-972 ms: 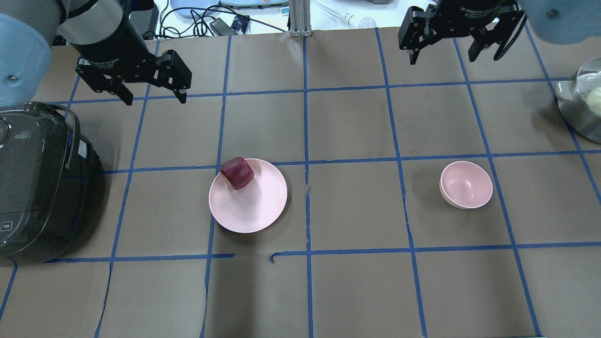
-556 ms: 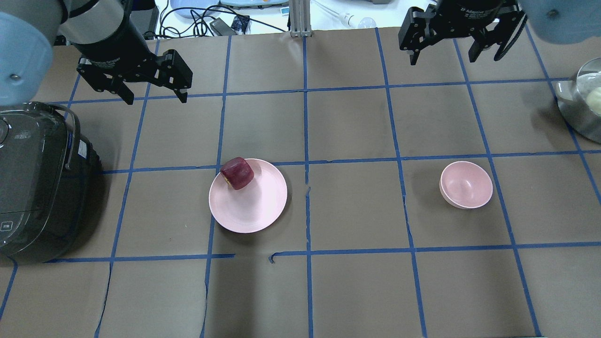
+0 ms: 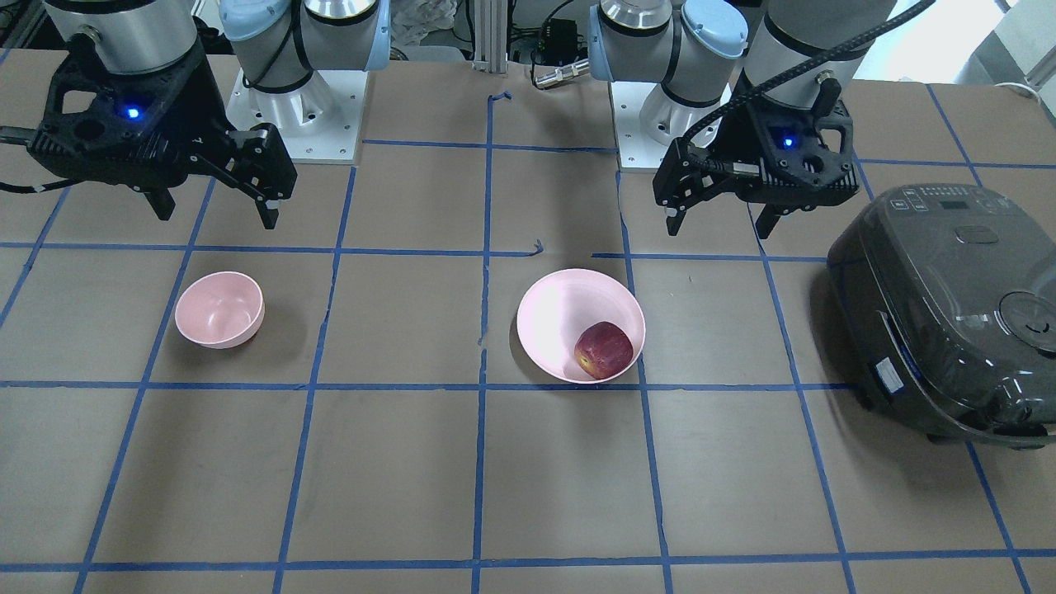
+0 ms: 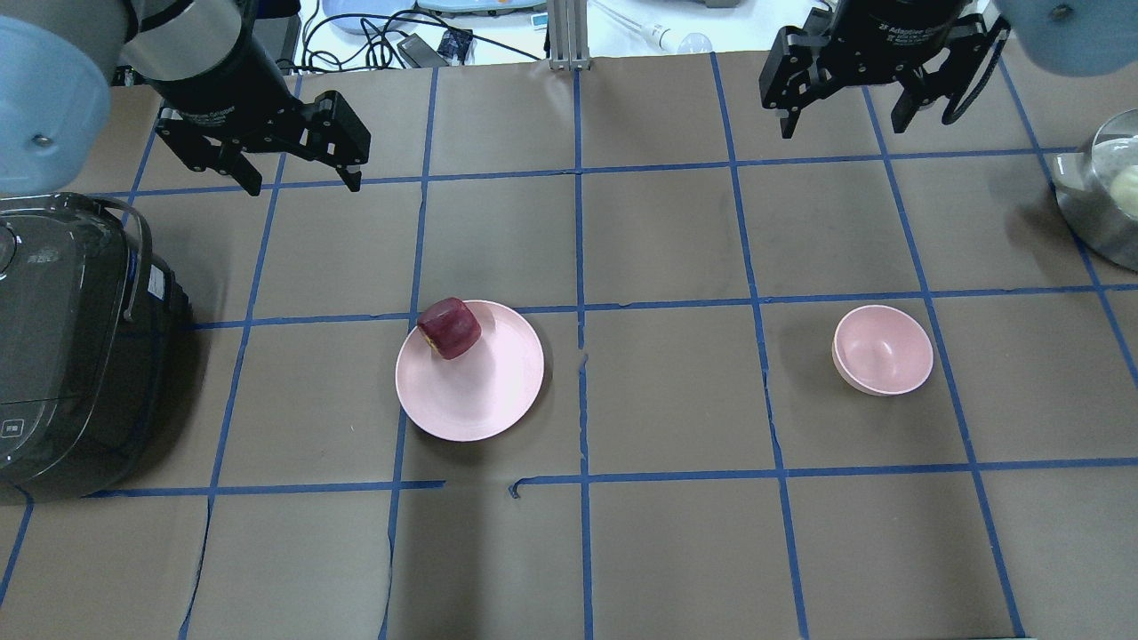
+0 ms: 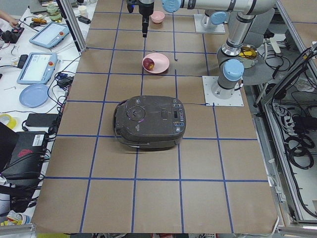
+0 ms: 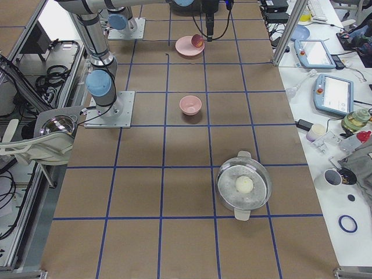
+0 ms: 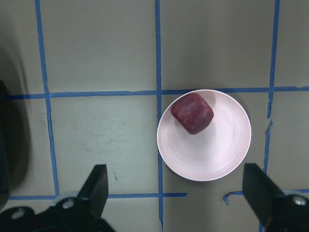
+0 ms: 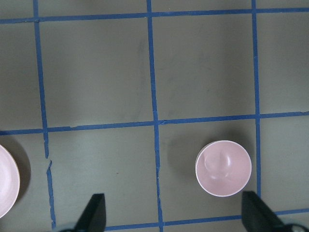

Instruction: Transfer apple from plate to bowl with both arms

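My left gripper (image 4: pixel 304 185) is spread wide, gripping nothing, hanging above the table. The apple (image 4: pixel 450 328) lies well apart from it, lower down and off toward my right-arm side, resting on the plate (image 4: pixel 484 400) close to the rim. From my left wrist it shows between my fingers (image 7: pixel 96 186), beyond the tips. My right gripper (image 4: pixel 842 131) is spread too, with the bowl (image 4: pixel 883 349) below, well apart. The overhead's top edge cuts off its body. My right wrist view clips the plate to a sliver. The apple's yellow patch barely shows.
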